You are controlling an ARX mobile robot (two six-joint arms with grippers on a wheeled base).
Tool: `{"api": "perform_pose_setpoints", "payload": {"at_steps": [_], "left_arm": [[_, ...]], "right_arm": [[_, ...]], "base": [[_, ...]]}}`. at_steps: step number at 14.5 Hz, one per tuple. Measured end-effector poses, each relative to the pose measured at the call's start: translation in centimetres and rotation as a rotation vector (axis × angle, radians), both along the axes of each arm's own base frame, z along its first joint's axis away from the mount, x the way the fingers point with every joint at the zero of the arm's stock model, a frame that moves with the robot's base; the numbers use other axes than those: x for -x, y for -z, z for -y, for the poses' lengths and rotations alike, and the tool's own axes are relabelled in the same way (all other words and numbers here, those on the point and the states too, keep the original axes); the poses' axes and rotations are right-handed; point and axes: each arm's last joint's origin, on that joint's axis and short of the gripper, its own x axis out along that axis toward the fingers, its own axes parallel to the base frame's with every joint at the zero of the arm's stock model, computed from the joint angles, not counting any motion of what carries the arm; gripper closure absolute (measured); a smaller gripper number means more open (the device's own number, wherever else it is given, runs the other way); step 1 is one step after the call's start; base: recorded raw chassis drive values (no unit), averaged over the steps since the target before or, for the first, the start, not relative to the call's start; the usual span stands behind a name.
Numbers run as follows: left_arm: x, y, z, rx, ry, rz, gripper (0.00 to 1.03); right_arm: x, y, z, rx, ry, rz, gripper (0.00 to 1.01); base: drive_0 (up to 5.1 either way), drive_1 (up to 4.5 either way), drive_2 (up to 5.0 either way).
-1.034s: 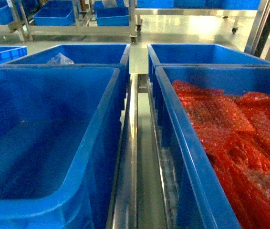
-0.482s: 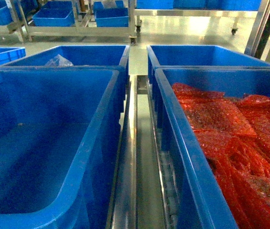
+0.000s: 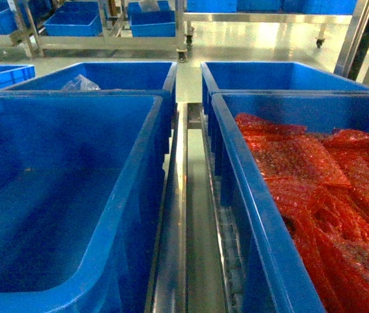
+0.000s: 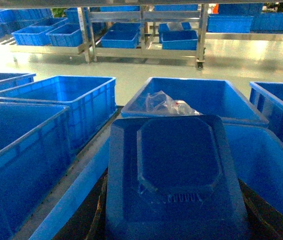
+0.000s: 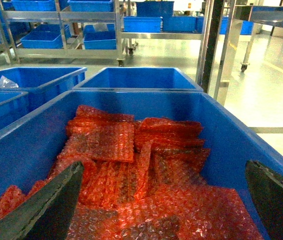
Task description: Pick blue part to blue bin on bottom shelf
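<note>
**Blue part held at the left wrist, unseen from the head**

The left wrist view alone shows the blue part (image 4: 177, 175), a moulded tray gripped in the left hand (image 4: 174, 227) above the near left bin (image 3: 54, 195). The right wrist view alone shows the right hand (image 5: 161, 210), its fingers (image 5: 51, 205) spread wide over the red bubble wrap (image 5: 146, 165). The head view shows neither hand.

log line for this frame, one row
left gripper: shut on blue part | right gripper: open over red bubble wrap | placement: pending
</note>
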Motion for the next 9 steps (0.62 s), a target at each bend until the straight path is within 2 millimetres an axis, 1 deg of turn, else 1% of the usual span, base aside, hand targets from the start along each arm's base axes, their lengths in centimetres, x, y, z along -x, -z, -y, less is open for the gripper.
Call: {"api": "perform_pose_setpoints", "payload": {"at_steps": [9], "left_arm": [[0.0,0.0,0.0,0.0,0.0,0.0,0.59]], "right_arm": [[0.0,0.0,0.0,0.0,0.0,0.0,0.03]], "base": [[0.0,0.0,0.0]]}}
